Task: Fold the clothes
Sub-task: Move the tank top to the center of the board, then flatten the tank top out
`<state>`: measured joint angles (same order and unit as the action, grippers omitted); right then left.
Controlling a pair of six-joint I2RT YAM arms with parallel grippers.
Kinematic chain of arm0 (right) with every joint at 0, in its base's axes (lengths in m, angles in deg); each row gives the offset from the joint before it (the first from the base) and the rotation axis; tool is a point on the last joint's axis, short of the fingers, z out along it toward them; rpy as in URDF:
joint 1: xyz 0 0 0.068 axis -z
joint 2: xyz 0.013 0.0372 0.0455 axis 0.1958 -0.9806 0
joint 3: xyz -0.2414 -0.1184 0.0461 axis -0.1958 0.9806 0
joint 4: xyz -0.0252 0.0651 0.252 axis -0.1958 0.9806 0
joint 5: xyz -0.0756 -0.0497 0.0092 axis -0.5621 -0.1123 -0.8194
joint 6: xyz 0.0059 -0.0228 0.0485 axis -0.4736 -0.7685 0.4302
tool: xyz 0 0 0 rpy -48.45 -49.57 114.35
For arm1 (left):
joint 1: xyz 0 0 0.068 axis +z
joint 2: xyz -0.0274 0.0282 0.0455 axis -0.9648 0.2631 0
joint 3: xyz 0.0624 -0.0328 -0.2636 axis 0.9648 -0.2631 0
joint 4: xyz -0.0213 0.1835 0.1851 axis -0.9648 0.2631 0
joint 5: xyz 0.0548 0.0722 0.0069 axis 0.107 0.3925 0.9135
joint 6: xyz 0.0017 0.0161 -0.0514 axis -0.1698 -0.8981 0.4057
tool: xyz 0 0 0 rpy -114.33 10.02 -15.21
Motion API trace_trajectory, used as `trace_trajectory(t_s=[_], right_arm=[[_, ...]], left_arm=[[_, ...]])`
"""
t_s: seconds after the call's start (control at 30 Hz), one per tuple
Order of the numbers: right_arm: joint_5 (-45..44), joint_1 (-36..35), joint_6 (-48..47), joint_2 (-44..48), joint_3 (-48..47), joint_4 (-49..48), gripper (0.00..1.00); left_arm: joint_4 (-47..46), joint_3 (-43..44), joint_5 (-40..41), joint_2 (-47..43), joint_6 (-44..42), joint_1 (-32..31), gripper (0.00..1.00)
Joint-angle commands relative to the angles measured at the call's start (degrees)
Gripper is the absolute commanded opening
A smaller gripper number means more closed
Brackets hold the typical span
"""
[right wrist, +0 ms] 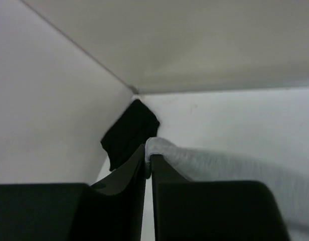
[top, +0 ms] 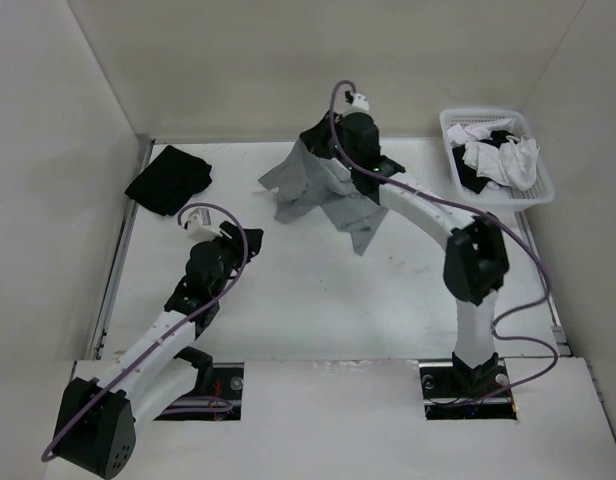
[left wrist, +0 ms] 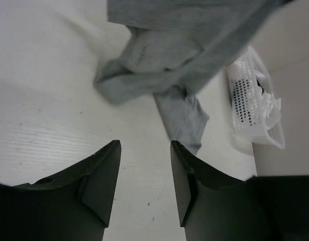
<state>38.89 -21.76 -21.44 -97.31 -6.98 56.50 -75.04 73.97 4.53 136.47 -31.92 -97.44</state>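
My right gripper (right wrist: 148,153) is up near the back of the white table (top: 288,310), a bit right of the middle. Its two fingers are almost pressed together, and a fold of the grey shirt (top: 318,195) is pinched between their tips. The shirt hangs down from that pinch like a little tent. Its top is lifted off the table and its bottom edges lie spread out on the table. One floppy part trails toward the front and the right. The cloth looks soft and thin, and it has wrinkles. My left gripper (left wrist: 144,145) is lower down, on the left side of the table, and it points at the shirt. Its two fingers are wide apart with nothing between them, and I can see only bare table in the gap. It is well apart from the shirt and does not touch it. A black garment (top: 168,180) lies folded in the far left corner, near the wall. A white basket (top: 450,135) with holes in its sides sits in the far right corner. White and black clothes (top: 503,160) are piled inside the basket.
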Motion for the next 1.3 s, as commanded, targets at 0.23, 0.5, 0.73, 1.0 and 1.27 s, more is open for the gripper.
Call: trace_trajectory(t_s=[0.23, 0.5, 0.73, 1.0, 1.27], right_arm=[[-1.02, 0.49, 0.84, 1.97, 5.35, -1.15, 0.46], [-7.19, 9.45, 4.09, 10.26, 31.48, -0.90, 0.06], [-4.73, 14.47, 4.70, 8.15, 35.97, -2.39, 0.36], [0.54, 14.65, 5.58, 3.05, 37.38, -2.48, 0.48], [5.73, 13.59, 8.40, -1.08, 37.12, -2.48, 0.43]], left_arm=[[1.27, -0.24, 1.24, 3.37, 0.18, 1.66, 0.35], [-8.76, 12.93, 5.81, 27.36, -1.22, -10.12, 0.25], [-6.31, 40.76, 8.53, 53.19, -3.15, -11.88, 0.36], [9.23, 75.05, 10.47, 78.61, -9.21, -7.23, 0.49], [16.46, 86.86, 10.65, 88.12, -11.07, -1.52, 0.53]])
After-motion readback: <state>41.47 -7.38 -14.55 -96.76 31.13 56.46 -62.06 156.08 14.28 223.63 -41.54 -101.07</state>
